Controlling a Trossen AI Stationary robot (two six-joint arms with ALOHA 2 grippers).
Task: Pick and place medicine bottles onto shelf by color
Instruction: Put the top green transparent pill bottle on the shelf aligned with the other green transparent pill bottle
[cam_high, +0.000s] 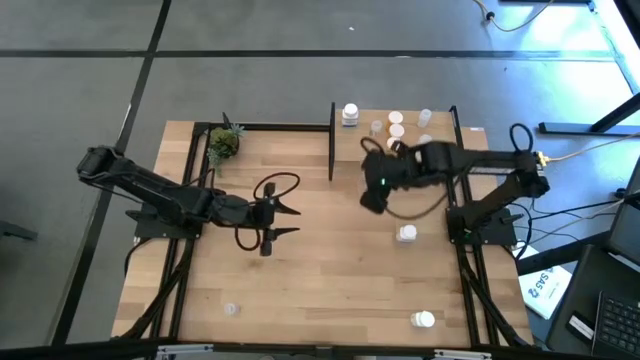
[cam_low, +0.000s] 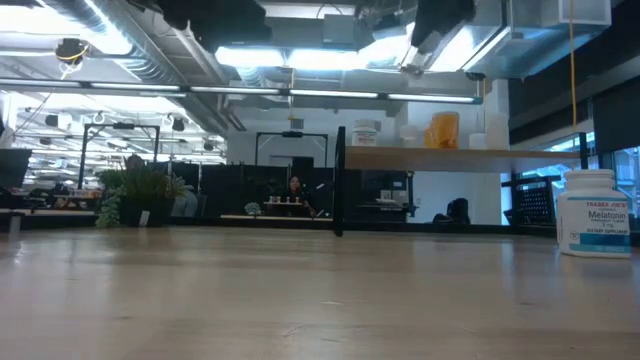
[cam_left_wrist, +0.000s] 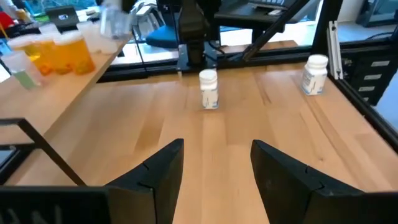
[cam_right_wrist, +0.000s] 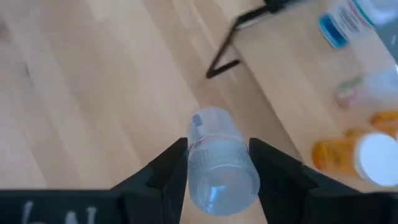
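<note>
Two arms of mine work over the wooden tabletop (cam_high: 320, 260), and I place everything from the shelf (cam_high: 400, 125), the raised board between black posts at the table's far edge. My right gripper (cam_right_wrist: 214, 163) hangs just in front of the shelf, its fingers clamped on a clear bottle (cam_right_wrist: 216, 158) with nothing I can read on it. My left gripper (cam_high: 283, 220) waits well to the left of the shelf, over mid-table, fingers spread with nothing between them. On the shelf stand a white bottle (cam_high: 350, 114) with a blue label too small to read, orange bottles (cam_left_wrist: 59, 53) with white caps, and pale clear ones I can barely make out. Well in front of the shelf a white bottle (cam_low: 592, 212) reads "Melatonin" below a brand line too fine to read. Another white bottle (cam_high: 424, 319) stands nearer the table's front edge. Left of the shelf sits a small potted plant (cam_high: 224, 143).
</note>
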